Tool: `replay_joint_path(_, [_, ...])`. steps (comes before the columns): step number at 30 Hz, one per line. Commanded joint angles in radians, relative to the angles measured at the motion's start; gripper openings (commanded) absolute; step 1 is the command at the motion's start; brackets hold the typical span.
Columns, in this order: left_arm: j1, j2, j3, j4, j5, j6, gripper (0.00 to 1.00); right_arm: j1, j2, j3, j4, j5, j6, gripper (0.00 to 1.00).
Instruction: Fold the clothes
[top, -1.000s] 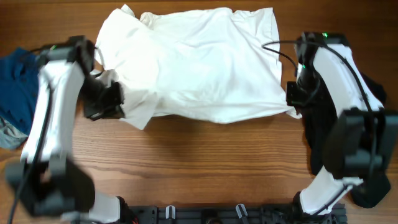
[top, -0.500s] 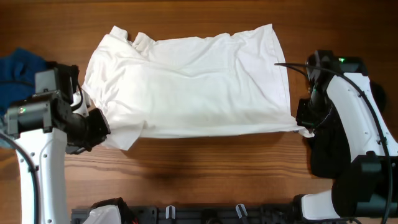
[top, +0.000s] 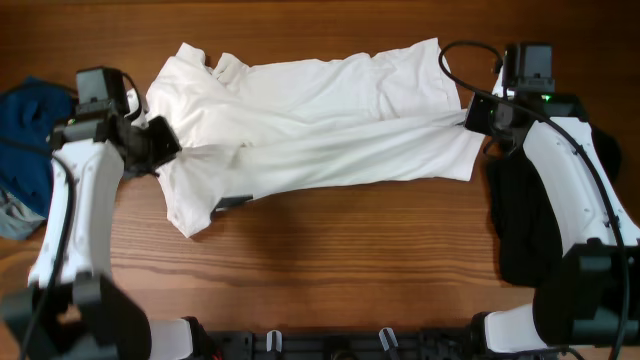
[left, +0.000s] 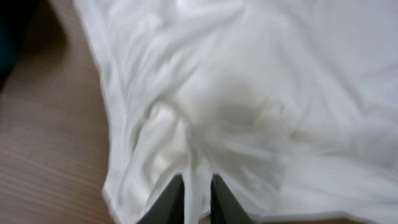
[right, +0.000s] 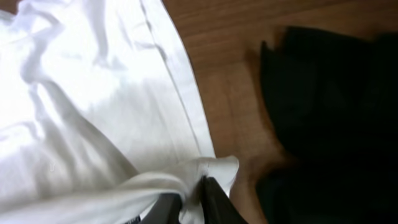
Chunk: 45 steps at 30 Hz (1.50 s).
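A large white T-shirt (top: 310, 120) lies spread across the wooden table. Its near edge is lifted and stretched between my two grippers as a taut fold over the rest of the shirt. My left gripper (top: 165, 143) is shut on a pinch of the shirt's left side; in the left wrist view its fingers (left: 196, 190) clamp white fabric (left: 249, 93). My right gripper (top: 478, 117) is shut on the shirt's right corner; in the right wrist view its fingers (right: 193, 196) pinch bunched white cloth (right: 93, 112). A small dark patch (top: 232, 202) shows at the shirt's lower left edge.
A blue garment (top: 22, 125) lies at the table's left edge, behind my left arm. A black garment (top: 525, 220) lies at the right, under my right arm, and shows in the right wrist view (right: 329, 106). Bare wood (top: 330, 260) lies in front of the shirt.
Both grippers have moved toward the far side of the table with the shirt's near edge, drawing it up over the shirt. The shirt's visible area is now narrower front to back.
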Motion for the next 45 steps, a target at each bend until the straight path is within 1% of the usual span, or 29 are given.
replay_joint_path(1, [0.006,0.119,-0.008,0.131,0.079,-0.019,0.53,0.002,0.095,0.006,0.074,-0.084,-0.009,0.44])
replay_joint_path(2, [0.007,0.132,-0.008,0.136,0.078,-0.015,0.58,0.002,0.116,0.006,0.084,-0.086,-0.017,0.58])
replay_joint_path(3, [0.011,0.136,-0.008,0.116,0.072,-0.013,0.61,0.001,0.133,0.006,0.083,-0.085,-0.033,0.62])
replay_joint_path(5, [0.03,0.128,-0.008,0.023,0.063,-0.013,0.61,0.001,0.144,0.006,0.053,-0.044,-0.032,0.62])
replay_joint_path(8, [0.047,0.125,-0.008,-0.187,0.063,-0.021,0.59,0.001,0.143,0.006,-0.021,-0.018,-0.029,0.61])
replay_joint_path(11, [0.046,0.125,-0.008,-0.315,0.06,-0.02,0.59,0.001,0.144,-0.01,-0.083,-0.018,-0.03,0.59])
replay_joint_path(13, [0.046,0.125,-0.011,-0.36,0.06,-0.019,0.58,0.001,0.146,-0.038,-0.069,-0.018,-0.031,0.55])
replay_joint_path(15, [0.043,0.125,-0.031,-0.364,0.06,-0.019,0.56,0.001,0.156,-0.084,-0.008,-0.019,-0.041,0.51])
replay_joint_path(19, [0.038,0.125,-0.1,-0.299,0.06,-0.016,0.52,0.001,0.184,-0.135,0.063,-0.019,-0.055,0.41])
replay_joint_path(22, [0.038,0.125,-0.182,-0.21,0.06,-0.016,0.51,0.001,0.215,-0.157,0.106,-0.026,-0.054,0.38])
replay_joint_path(25, [0.038,0.125,-0.241,-0.132,0.06,-0.011,0.5,0.001,0.239,-0.161,0.125,-0.027,-0.056,0.37])
replay_joint_path(26, [0.038,0.125,-0.251,-0.116,0.06,-0.01,0.46,0.001,0.241,-0.161,0.125,-0.026,-0.056,0.37])
replay_joint_path(27, [0.038,0.125,-0.264,-0.091,0.06,-0.008,0.36,0.001,0.245,-0.161,0.124,-0.026,-0.056,0.37])
replay_joint_path(28, [0.038,0.125,-0.269,-0.08,0.055,-0.008,0.16,0.001,0.245,-0.161,0.125,-0.026,-0.056,0.37])
replay_joint_path(29, [0.038,0.125,-0.27,-0.076,0.035,-0.008,0.08,0.001,0.245,-0.161,0.126,-0.026,-0.055,0.37])
replay_joint_path(30, [0.038,0.125,-0.27,-0.077,0.003,-0.009,0.04,0.001,0.245,-0.161,0.128,-0.026,-0.056,0.37])
replay_joint_path(31, [0.041,0.125,-0.27,-0.097,-0.112,-0.051,0.04,0.001,0.245,-0.161,0.134,-0.026,-0.057,0.27])
replay_joint_path(32, [0.049,0.124,-0.267,-0.119,-0.209,-0.122,0.04,0.001,0.245,-0.161,0.141,-0.026,-0.083,0.14])
replay_joint_path(33, [0.056,0.124,-0.262,-0.135,-0.26,-0.158,0.04,0.001,0.247,-0.161,0.144,-0.026,-0.105,0.08])
replay_joint_path(36, [0.072,0.124,-0.238,-0.17,-0.367,-0.193,0.04,0.0,0.277,-0.161,0.147,-0.026,-0.132,0.05])
replay_joint_path(38, [0.078,0.124,-0.213,-0.198,-0.457,-0.244,0.04,0.0,0.307,-0.161,0.143,-0.026,-0.131,0.04])
replay_joint_path(41, [0.08,0.124,-0.185,-0.202,-0.538,-0.248,0.12,0.0,0.358,-0.161,0.127,-0.026,-0.131,0.04])
replay_joint_path(43, [0.081,0.124,-0.179,-0.196,-0.581,-0.249,0.13,-0.001,0.374,-0.161,0.114,-0.026,-0.128,0.04])
replay_joint_path(45, [0.08,0.124,-0.178,-0.165,-0.588,-0.249,0.13,-0.001,0.379,-0.161,0.107,-0.026,-0.124,0.04])
